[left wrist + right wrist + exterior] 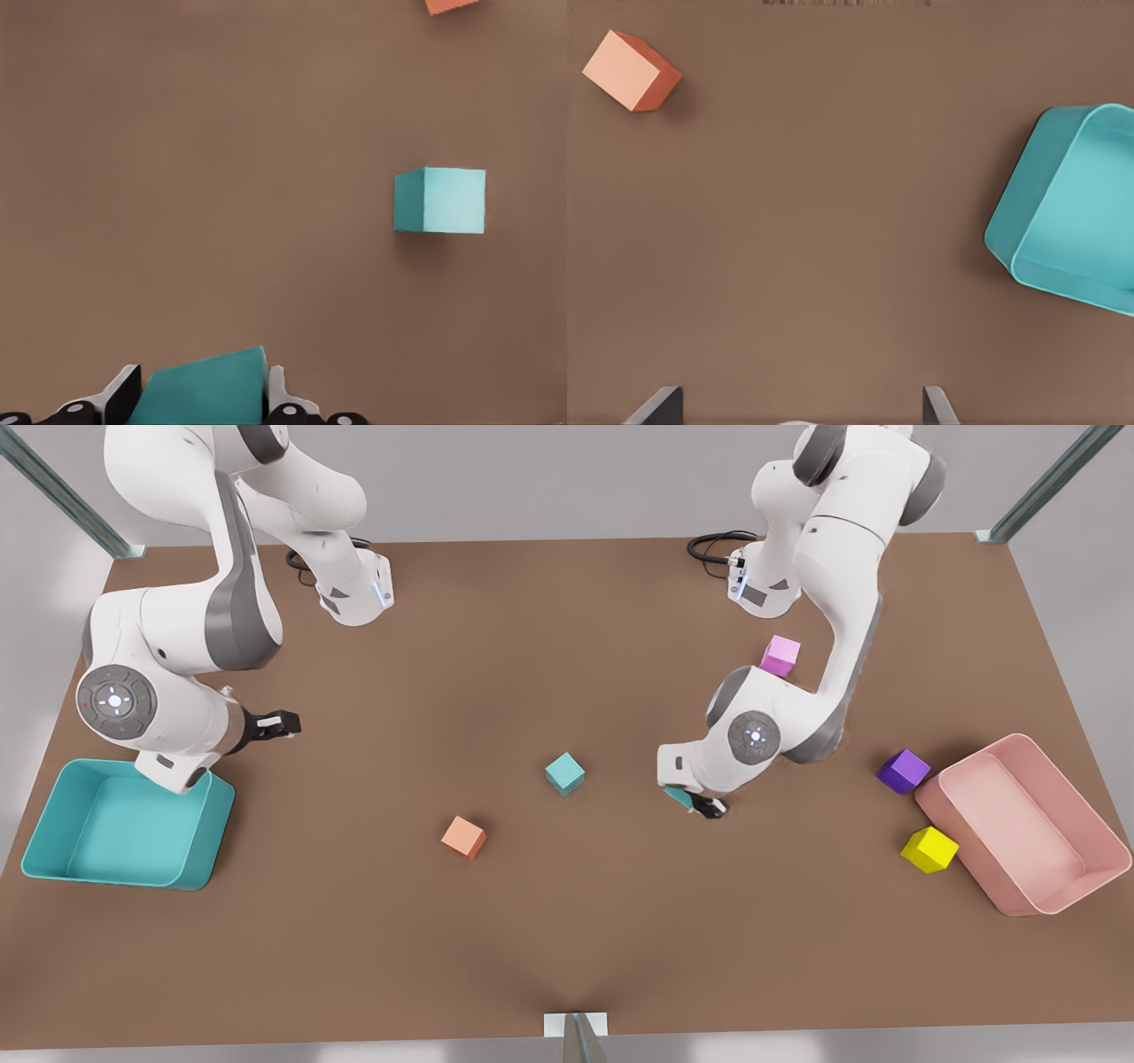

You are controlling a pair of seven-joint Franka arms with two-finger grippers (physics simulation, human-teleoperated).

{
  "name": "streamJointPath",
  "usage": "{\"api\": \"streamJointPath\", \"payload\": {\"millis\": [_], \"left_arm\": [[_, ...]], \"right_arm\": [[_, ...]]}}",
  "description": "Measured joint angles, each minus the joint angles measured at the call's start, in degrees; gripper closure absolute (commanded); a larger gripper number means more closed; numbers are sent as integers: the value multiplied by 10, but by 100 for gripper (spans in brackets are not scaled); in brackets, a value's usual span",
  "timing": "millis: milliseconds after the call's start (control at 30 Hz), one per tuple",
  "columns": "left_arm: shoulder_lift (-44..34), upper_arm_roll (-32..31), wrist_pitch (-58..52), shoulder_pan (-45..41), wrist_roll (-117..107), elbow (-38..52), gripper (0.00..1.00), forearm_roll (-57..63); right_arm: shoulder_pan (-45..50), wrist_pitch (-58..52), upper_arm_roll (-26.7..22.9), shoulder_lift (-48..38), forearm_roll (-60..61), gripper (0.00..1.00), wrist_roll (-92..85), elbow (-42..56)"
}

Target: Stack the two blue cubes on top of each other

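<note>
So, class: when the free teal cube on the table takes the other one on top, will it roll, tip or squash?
The free teal cube has flat faces and sharp edges, so it probably stays put rather than rolling. It sits flat on the table, so tipping seems unlikely. It looks rigid. The left gripper grips the held teal cube without visible denting; the right gripper waits by the teal bin.

Free cube [564, 772] mid-table; second cube [680, 796] toward front view's right, in left claw [706, 807].

The held teal cube [205, 390] is running off the left wrist view's edge; the orange cube [453, 4] too.
</note>
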Motion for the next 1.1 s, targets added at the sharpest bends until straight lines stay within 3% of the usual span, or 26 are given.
{"api": "streamJointPath", "payload": {"millis": [100, 200, 733, 767, 833, 1100], "left_arm": [[95, -14, -18, -56, -101, 108, 24, 20], [141, -14, -15, -83, -195, 144, 24, 34], [167, -15, -5, -145, -527, 150, 24, 40], [168, -15, -3, -147, -540, 150, 21, 40], [171, -15, 1, -148, -564, 150, 0, 40], [181, -14, 9, -147, -635, 149, 0, 40]], "right_arm": [[0, 0, -1, 3, 0, 0, -4, 5], [-1, 0, -1, 4, 0, 0, -8, 7], [0, -1, 0, 5, -1, 0, -20, 6], [0, -1, 0, 6, 0, 0, -21, 7], [0, -1, 0, 7, 0, 0, -22, 7], [0, -1, 0, 7, 0, 0, -24, 7]]}}
